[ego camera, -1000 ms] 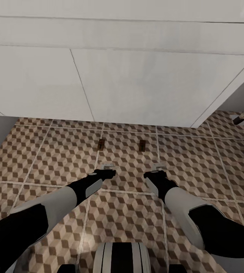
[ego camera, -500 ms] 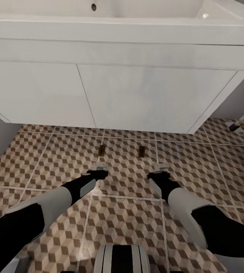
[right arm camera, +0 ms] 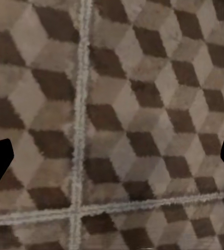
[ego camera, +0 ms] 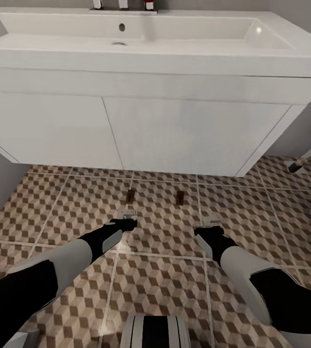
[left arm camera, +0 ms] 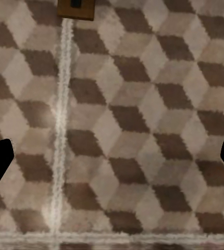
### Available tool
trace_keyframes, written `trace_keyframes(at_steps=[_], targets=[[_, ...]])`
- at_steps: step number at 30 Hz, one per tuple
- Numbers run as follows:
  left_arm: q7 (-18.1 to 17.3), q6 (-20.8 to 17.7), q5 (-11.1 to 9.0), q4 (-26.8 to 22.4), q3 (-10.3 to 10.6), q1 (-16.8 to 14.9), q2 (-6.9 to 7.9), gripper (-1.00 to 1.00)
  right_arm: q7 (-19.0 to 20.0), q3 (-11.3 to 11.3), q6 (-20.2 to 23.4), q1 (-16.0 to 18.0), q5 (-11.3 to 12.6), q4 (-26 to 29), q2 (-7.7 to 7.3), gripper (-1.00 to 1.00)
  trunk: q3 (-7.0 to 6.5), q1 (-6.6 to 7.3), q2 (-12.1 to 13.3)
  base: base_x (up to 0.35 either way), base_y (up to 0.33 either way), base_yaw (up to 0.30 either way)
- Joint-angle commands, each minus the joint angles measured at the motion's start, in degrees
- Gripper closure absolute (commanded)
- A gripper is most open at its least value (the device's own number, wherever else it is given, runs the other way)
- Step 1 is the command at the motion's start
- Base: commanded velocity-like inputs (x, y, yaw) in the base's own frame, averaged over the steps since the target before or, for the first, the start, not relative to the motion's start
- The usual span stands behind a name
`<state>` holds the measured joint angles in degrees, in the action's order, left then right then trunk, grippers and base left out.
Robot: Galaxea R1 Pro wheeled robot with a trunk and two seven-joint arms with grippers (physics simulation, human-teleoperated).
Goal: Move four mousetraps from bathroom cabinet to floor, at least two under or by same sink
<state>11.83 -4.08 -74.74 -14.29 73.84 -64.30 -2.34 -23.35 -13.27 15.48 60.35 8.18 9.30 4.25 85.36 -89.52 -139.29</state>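
Head camera now tilted up versus a second ago: sink [ego camera: 141, 43] basin and taps in view at top of frame, whole picture shifted, so camera motion, not object motion. Both arms pulled back a bit toward bottom of frame. Two mousetraps flat on the bathroom floor [ego camera: 68, 203], centre of frame, just below the vanity front: left mousetrap [ego camera: 130, 195] against a grout line, right mousetrap [ego camera: 179, 197] just beside it, not touching. Left one also at top edge of left wrist view [left arm camera: 76, 8]. Left gripper [ego camera: 126, 215] and right gripper [ego camera: 211, 223] low over the tiles, near the traps but clear of them. Jaws on both spread wide, nothing held, tips at frame edges in both wrist views. Likely two placed next to sink; sink condition probably met, two more to fetch from the cabinet.
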Motion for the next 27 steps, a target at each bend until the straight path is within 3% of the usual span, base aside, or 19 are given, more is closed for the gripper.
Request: trace_keyframes(at_steps=[1,14,27], targets=[[0.39,-0.31,-0.23,-0.07,0.34,0.05,0.02,-1.00,-0.30,-0.53,0.35,-0.33,0.51,0.09,-0.16,-1.00,-0.15,0.23,0.40,0.000,0.000,0.000],[0.39,-1.31,-0.23,0.21,0.36,2.23,-0.14,-1.00,-0.23,-0.53,0.35,-4.19,0.27,0.02,-1.61,-1.00,-2.49,3.09,5.62,0.000,0.000,0.000],[0.39,-1.34,-0.23,0.99,0.34,6.17,-0.21,-1.00,-0.21,-0.53,0.29,-7.18,0.32,0.04,-1.84,-1.00,-4.82,5.94,10.83,0.000,0.000,0.000]])
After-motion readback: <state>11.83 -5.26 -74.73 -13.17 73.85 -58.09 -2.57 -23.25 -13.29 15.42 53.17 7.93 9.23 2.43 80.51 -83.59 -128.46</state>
